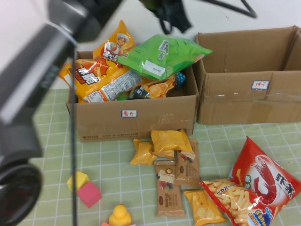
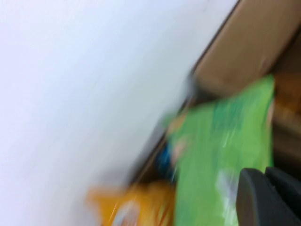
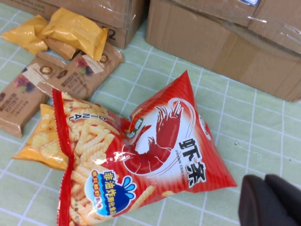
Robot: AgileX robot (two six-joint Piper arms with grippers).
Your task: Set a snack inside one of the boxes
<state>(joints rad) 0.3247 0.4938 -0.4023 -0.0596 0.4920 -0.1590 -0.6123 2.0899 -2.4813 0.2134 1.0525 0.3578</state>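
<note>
Two brown cardboard boxes stand at the back. The left box (image 1: 141,122) is piled with snacks, and a green bag (image 1: 162,56) lies on top; it also shows blurred in the left wrist view (image 2: 221,155). The right box (image 1: 244,99) shows no snacks inside. My left gripper (image 1: 173,16) hangs above the green bag's far edge, and in its wrist view (image 2: 268,197) the fingers are together with nothing between them. My right gripper (image 3: 269,200) is shut and empty, high over the mat, facing a red prawn-cracker bag (image 3: 155,150) at the front right in the high view (image 1: 263,181).
Orange chip bags (image 1: 101,77) fill the left box. Yellow packets (image 1: 164,143) and brown bars (image 1: 169,193) lie on the green checked mat in front of it. A pink block (image 1: 89,194) and a yellow duck (image 1: 121,216) sit at the front left. My left arm's body blocks the left side.
</note>
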